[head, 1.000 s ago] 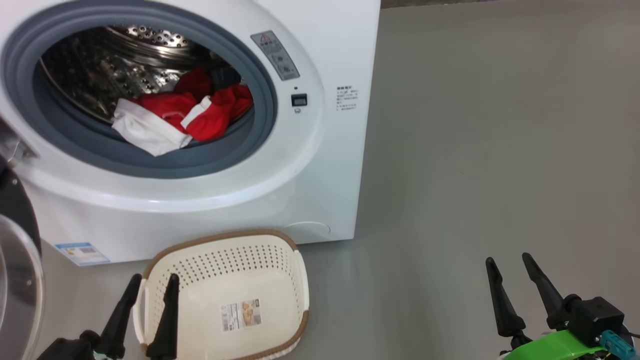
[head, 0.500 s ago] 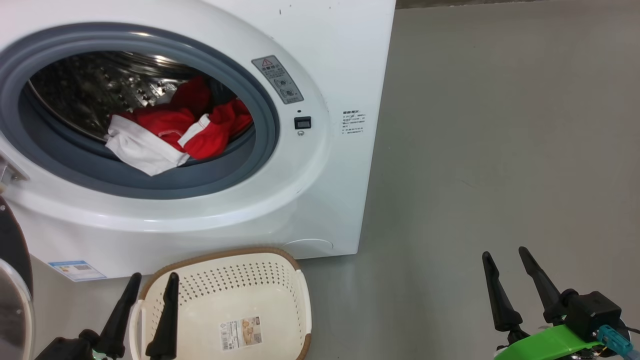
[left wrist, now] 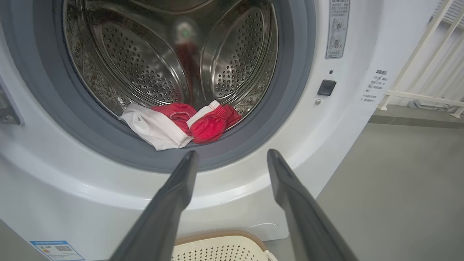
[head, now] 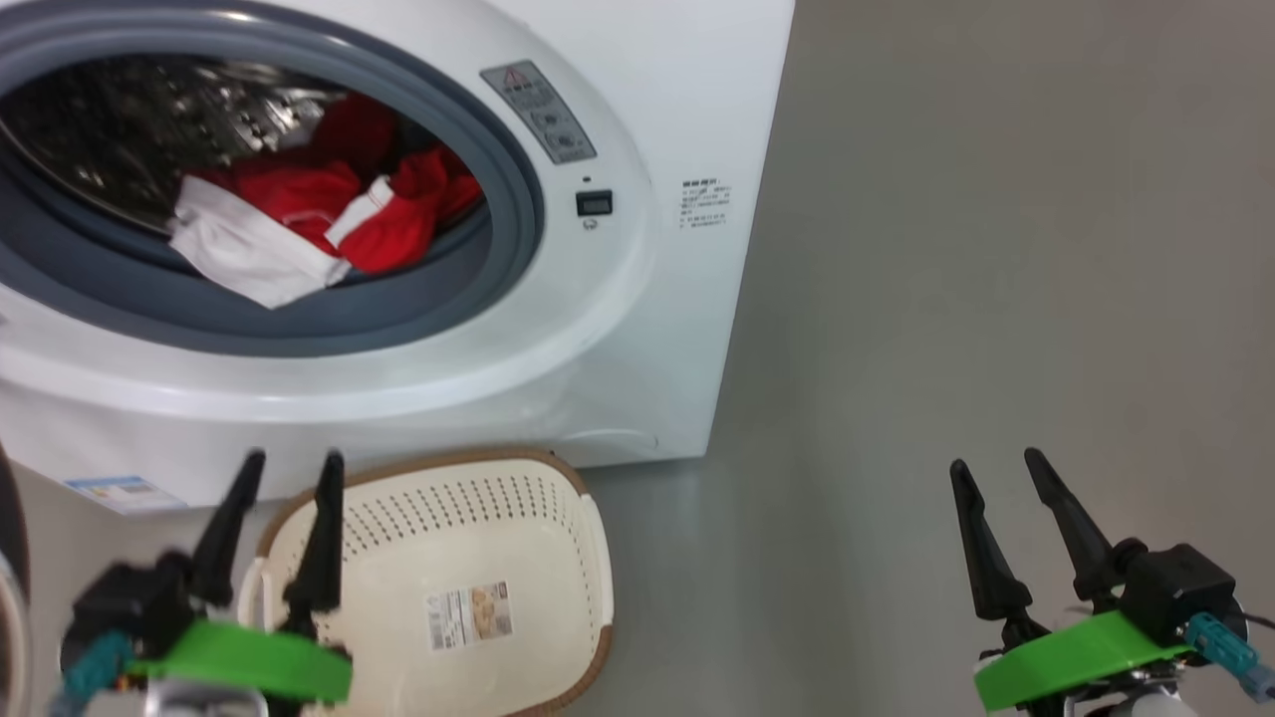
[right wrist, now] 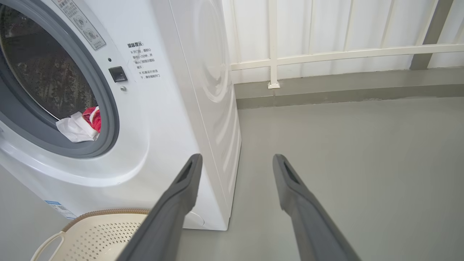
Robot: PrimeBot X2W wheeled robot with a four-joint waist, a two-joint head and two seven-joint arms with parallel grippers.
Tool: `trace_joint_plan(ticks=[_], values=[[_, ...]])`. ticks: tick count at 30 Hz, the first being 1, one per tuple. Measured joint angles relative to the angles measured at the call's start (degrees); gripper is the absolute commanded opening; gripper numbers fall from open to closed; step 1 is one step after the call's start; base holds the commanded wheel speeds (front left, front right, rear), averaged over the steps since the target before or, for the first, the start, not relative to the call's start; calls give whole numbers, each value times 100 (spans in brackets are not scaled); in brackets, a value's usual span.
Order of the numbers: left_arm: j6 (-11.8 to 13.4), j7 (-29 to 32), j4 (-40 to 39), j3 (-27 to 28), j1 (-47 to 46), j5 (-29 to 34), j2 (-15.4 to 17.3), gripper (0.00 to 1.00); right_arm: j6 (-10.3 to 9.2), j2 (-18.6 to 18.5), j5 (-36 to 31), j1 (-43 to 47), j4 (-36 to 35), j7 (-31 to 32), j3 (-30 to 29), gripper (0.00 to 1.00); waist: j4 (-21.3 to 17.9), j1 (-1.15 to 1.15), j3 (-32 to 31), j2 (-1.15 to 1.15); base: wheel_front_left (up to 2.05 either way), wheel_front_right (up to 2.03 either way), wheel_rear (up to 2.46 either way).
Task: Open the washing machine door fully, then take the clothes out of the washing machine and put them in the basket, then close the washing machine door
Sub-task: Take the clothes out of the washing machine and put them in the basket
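Observation:
The washing machine [head: 618, 329] stands with its mouth uncovered, and red and white clothes [head: 299, 219] lie at the drum's front lip. A sliver of the washing machine door [head: 8, 558] shows at the left edge. The cream basket [head: 588, 558] sits on the floor below the opening, with nothing in it but its paper label. My left gripper [head: 294, 460] is open over the basket's left rim, well short of the clothes [left wrist: 203, 125]. My right gripper [head: 996, 463] is open over bare floor to the machine's right. The wrist views show the left gripper [left wrist: 232, 154] and right gripper [right wrist: 237, 157] with nothing between their fingers.
Grey floor [head: 996, 249] stretches to the right of the machine. A white railing [right wrist: 326, 54] and a low kerb run behind it. A blue sticker [head: 125, 491] marks the machine's lower left front.
The head camera has shifted, so the whole picture moved. My left gripper has dipped slightly and reached forward over the basket's rim, its green wrist part now showing. The right gripper stayed at about the same height.

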Motion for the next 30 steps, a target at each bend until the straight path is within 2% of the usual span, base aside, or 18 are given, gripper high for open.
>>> trace_joint_plan(ticks=[5,15,20,30], values=[[0,0,680,-118,-961,115,54,100,0,2,2,-223,-47,-1,58,100,-47,0,360,0,0,0,0],[0,0,2148,-366,-2944,130,521,100,0,4,175,-669,-160,-1,281,100,-321,0,1189,0,0,0,0],[-1,0,2626,-396,-3545,100,795,100,0,3,324,-777,-219,-2,409,100,-575,0,1506,0,0,0,0],[-14,0,3272,-468,-4593,301,1115,100,0,3,408,-869,-280,-16,527,100,-950,0,2019,0,0,0,0]])
